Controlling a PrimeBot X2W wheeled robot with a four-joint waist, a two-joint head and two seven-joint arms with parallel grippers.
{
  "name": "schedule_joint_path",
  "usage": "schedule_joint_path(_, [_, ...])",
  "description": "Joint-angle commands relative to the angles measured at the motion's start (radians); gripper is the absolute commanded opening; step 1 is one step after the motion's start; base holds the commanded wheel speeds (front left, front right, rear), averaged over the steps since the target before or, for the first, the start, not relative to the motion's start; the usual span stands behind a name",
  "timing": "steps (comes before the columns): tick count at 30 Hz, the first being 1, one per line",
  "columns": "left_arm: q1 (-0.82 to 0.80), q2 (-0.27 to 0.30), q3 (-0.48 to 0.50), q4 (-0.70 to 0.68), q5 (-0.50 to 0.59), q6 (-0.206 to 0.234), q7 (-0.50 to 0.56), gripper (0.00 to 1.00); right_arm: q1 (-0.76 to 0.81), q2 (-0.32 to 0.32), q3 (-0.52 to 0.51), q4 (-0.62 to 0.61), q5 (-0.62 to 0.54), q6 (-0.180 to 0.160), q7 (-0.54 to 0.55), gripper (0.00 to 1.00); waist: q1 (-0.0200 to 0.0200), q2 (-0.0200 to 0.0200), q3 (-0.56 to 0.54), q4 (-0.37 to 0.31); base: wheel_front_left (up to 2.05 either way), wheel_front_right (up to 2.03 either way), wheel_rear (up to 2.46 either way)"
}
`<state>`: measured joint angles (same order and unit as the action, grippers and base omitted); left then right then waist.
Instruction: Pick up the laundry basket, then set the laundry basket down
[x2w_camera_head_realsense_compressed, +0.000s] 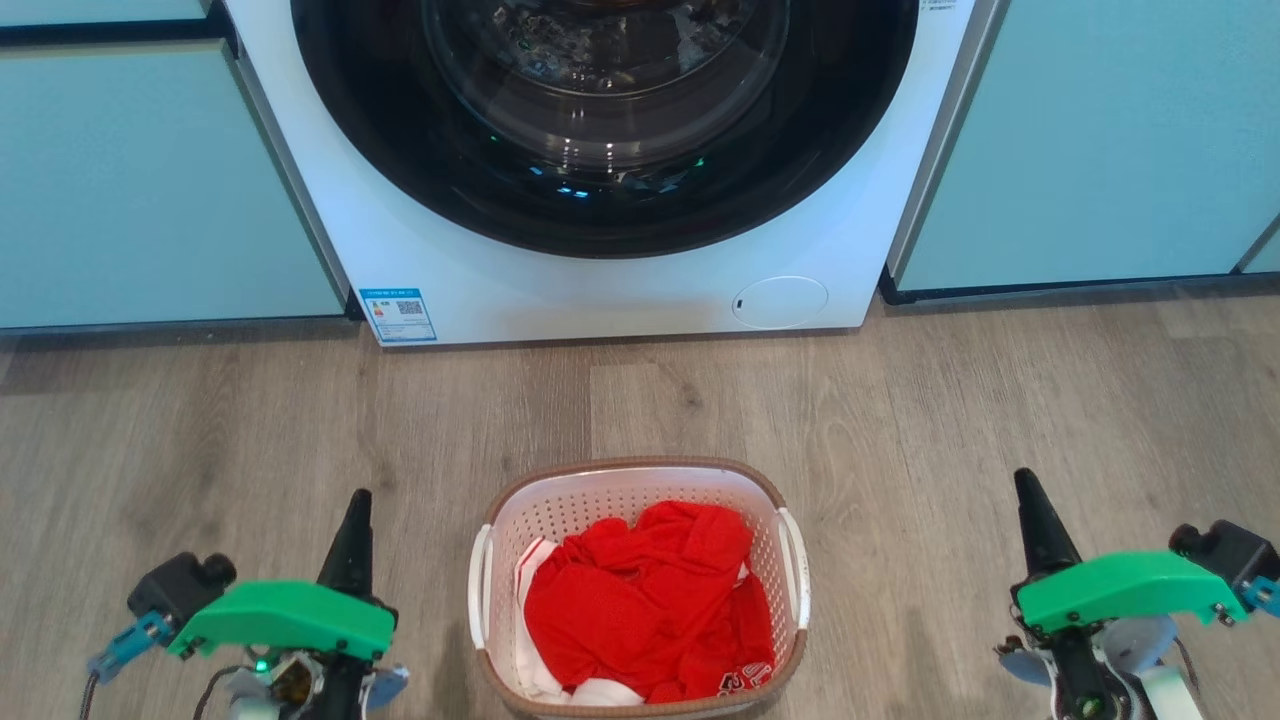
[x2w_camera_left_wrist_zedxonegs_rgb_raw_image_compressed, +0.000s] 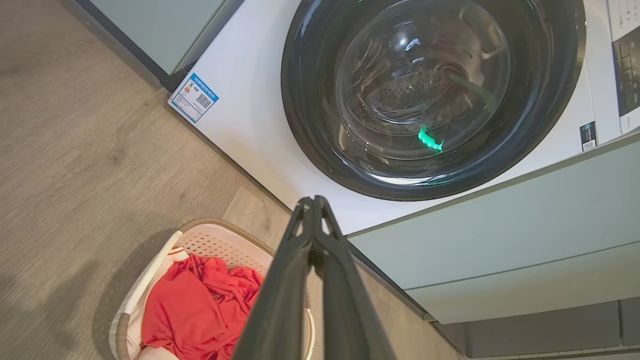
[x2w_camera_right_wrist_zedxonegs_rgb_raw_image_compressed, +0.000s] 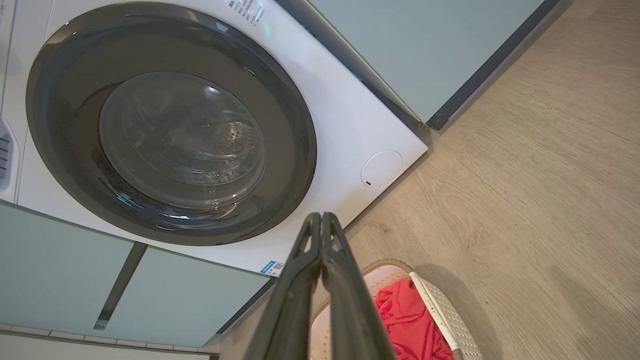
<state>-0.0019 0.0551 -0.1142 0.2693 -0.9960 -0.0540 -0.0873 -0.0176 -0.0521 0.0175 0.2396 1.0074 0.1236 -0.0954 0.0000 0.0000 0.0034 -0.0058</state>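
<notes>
– So, where is the laundry basket (x2w_camera_head_realsense_compressed: 560, 515)?
– On the wood floor (x2w_camera_head_realsense_compressed: 200, 420), at 6 o'clock in the head view, well short of the washing machine (x2w_camera_head_realsense_compressed: 480, 270) at 12. The picture's bottom edge cuts off its near rim.
– And inside it?
– A crumpled red garment (x2w_camera_head_realsense_compressed: 650, 600) lies over some white cloth (x2w_camera_head_realsense_compressed: 532, 610). Whatever is beneath them is hidden. A white print at the garment's 5 o'clock corner is too small to read.
– The left hand (x2w_camera_head_realsense_compressed: 357, 515)?
– At 8 o'clock, apart from the basket, fingers pressed together and gripping nothing. In its wrist view those fingers cover part of the basket.
– The right hand (x2w_camera_head_realsense_compressed: 1030, 500)?
– At 4 o'clock, well apart from the basket, likewise closed and empty. In its wrist view the basket sits at 5 o'clock, partly cut off by the bottom edge and partly behind the fingers.
– Anything inside the machine?
– Hard to say. The door glass (x2w_camera_head_realsense_compressed: 600, 100) is dark and full of reflections, and the machine's top is cut off too.
</notes>
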Motion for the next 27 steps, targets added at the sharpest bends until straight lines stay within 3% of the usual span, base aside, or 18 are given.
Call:
schedule_joint_path(1, [-0.060,0.011,0.036,-0.030,-0.032,-0.011,0.010,0.00,-0.054,-0.020,-0.001,-0.028,0.033,0.004,0.012,0.00,0.0000,0.0000,0.000,0.000,0.00,0.00,0.00])
schedule_joint_path(27, [-0.079,0.011,0.108,-0.028,-0.287,-0.039,0.083,0.00,-0.068,-0.021,-0.042,-0.015,0.287,0.005,0.084,0.00,0.0000,0.0000,0.000,0.003,0.00,0.00,0.00])
